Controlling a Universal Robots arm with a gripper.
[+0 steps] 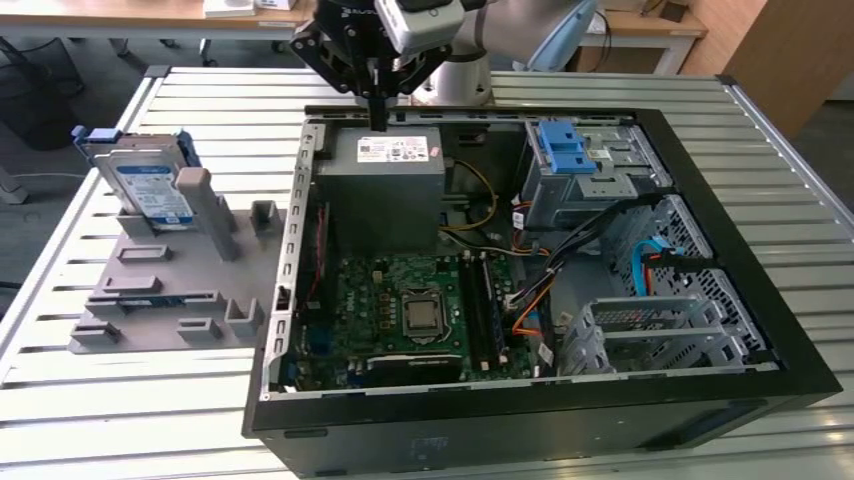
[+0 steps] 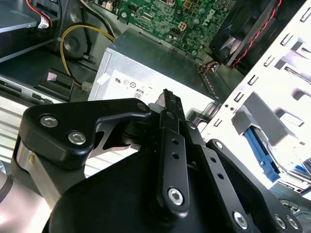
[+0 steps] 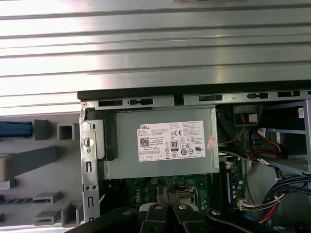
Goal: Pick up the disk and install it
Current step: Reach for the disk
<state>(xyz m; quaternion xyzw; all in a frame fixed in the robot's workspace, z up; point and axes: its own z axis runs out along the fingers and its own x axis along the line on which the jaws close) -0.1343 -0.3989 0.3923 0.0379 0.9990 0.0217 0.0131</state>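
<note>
Black metal gripper (image 1: pixel 380 120), slim fingers pressed together, empty, over matte grey PSU box (image 1: pixel 387 195). Flat silver disk (image 1: pixel 144 185) w/ blue plastic bracket stands upright in grey rack (image 1: pixel 187 300), exterior view's left.

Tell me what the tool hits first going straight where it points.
Probably the grey power-supply box, near its white sticker; the tool hangs right above it, though depth is uncertain.
</note>
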